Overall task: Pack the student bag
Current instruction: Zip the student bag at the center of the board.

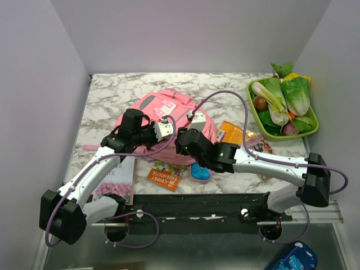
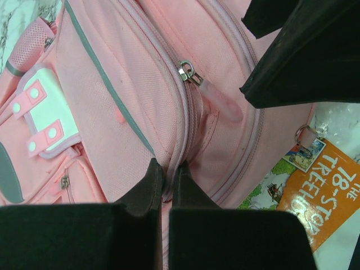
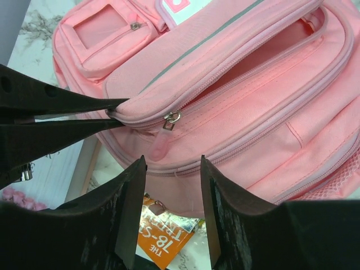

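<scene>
Before student bag (image 1: pixel 163 104), book (image 1: pixel 165 178); well apart to its right, vegetable tray (image 1: pixel 288 137).

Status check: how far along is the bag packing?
Done: the student bag is partly unzipped. In hand: left tool pinches fabric beside the opening; right tool open, just short of the zip pull. Left: the Treehouse book lies outside on the table; nothing visibly packed yet.
</scene>
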You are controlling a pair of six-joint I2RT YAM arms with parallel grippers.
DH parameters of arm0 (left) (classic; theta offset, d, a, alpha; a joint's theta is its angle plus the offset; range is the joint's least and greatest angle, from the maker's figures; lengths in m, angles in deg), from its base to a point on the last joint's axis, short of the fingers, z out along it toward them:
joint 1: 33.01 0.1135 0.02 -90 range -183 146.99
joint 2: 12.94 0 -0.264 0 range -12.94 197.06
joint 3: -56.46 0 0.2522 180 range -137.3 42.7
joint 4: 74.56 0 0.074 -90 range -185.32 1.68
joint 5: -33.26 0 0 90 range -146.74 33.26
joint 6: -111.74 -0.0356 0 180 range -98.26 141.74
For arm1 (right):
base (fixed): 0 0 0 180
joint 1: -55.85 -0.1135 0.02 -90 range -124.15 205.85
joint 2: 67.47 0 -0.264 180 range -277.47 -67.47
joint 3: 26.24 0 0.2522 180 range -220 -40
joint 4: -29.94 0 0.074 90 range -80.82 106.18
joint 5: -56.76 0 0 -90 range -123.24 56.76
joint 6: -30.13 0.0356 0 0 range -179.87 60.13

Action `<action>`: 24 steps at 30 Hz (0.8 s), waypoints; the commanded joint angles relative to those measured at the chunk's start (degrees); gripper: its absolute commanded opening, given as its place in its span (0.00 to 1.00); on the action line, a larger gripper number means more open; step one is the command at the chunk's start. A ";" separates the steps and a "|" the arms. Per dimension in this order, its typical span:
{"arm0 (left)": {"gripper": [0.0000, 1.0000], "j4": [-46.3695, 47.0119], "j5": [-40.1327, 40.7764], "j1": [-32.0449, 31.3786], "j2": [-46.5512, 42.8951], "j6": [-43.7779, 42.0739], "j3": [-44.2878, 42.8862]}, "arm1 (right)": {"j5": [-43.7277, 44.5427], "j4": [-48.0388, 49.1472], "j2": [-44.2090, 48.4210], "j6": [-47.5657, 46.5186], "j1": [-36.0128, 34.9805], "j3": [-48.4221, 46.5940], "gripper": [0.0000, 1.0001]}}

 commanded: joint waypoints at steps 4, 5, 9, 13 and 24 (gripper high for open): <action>0.00 3.08 -5.18 -0.34 -1.65 6.23 -1.38 | 2.03 6.81 1.04 -3.27 -0.46 2.08 0.51; 0.00 2.99 -5.36 -0.34 -1.74 6.41 -1.56 | 1.85 6.91 0.78 -3.44 -0.54 1.81 0.51; 0.00 2.46 -5.71 -0.34 -1.57 7.37 -2.26 | 1.76 7.52 -1.07 -4.06 -0.54 0.67 0.51; 0.00 2.64 -6.15 -0.34 -1.92 7.72 -2.35 | 2.03 7.43 -2.82 -4.15 -0.46 0.14 0.51; 0.00 1.23 -7.47 -0.34 -3.23 7.02 -1.91 | 5.01 6.38 -6.52 -3.53 -0.46 -1.53 0.36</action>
